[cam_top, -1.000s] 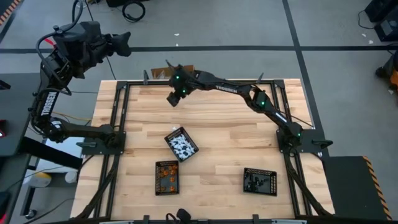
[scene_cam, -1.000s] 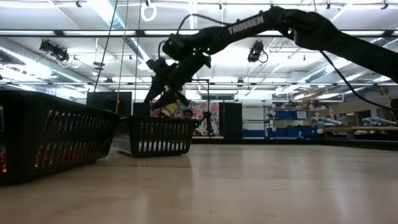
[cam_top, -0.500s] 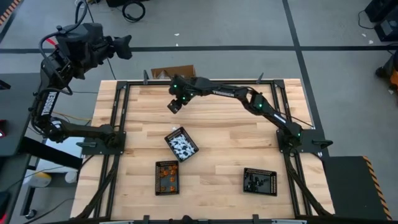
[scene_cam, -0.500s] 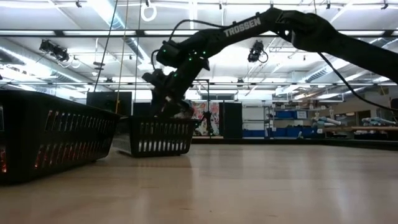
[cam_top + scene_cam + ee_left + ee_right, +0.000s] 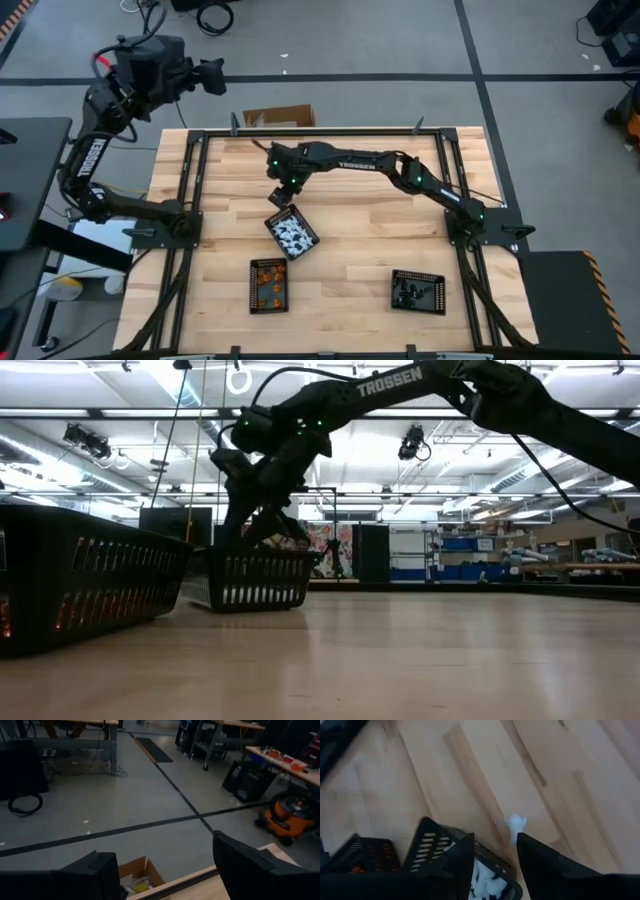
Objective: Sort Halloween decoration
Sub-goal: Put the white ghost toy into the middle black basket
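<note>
Right gripper (image 5: pixel 281 196) hangs over the far edge of the middle tray (image 5: pixel 291 231), the one holding white pieces (image 5: pixel 481 879), with its arm stretched across the bench (image 5: pixel 350 240) from the right side. In the right wrist view the two dark fingers (image 5: pixel 461 862) stand parted, and a small white piece (image 5: pixel 515 826) shows in the gap between them, apparently free of both. Whether that piece is dropping or already lying on the wood just outside the tray rim cannot be told from these frames; it sits outside the tray's wall, not above its contents.

The governing relation: the white piece lies slightly ahead of the fingertips and beyond the tray's edge, while the tray itself lies under and behind them. If the piece has missed, the fingers need only a short reach forward and down to recover it. Its long axis is too small to judge.

Other sorted pieces lie in two further trays: orange pieces (image 5: pixel 268 283) in the tray nearer the front left (image 5: pixel 253 290), dark pieces (image 5: pixel 412 291) in the tray at front right (image 5: pixel 437 293).

Left gripper (image 5: pixel 165 875) is raised well off the bench beyond its far left corner, fingers wide apart and holding nothing. The right arm is clearly the nearer one.
</note>
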Controlling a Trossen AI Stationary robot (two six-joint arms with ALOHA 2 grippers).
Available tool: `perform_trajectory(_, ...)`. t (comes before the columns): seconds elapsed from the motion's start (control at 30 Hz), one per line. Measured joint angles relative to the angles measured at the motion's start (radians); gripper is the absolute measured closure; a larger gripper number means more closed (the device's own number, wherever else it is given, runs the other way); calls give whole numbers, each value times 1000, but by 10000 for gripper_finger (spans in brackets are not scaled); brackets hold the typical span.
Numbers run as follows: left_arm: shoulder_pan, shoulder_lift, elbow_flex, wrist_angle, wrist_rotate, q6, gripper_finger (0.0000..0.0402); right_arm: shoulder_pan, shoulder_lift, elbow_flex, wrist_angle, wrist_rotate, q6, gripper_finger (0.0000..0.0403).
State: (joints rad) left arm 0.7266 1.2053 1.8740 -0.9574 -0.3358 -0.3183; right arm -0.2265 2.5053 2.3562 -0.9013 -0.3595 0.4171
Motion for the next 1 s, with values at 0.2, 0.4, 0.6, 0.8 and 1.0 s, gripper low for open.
perform_trajectory(0.2,-20,33,0,-56,101,74,131,20,7,0,30,68,36,250)
perform_trajectory(0.4,-53,36,0,-34,224,182,131,17,13,-11,254,106,155,250)
perform_trajectory(0.6,-63,9,0,-32,253,236,131,22,2,0,341,62,219,250)
perform_trajectory(0.8,-63,4,0,-22,255,259,131,116,-28,2,208,92,238,250)
perform_trajectory(1.0,-63,4,-1,-46,329,311,131,113,1,-3,61,289,215,250)
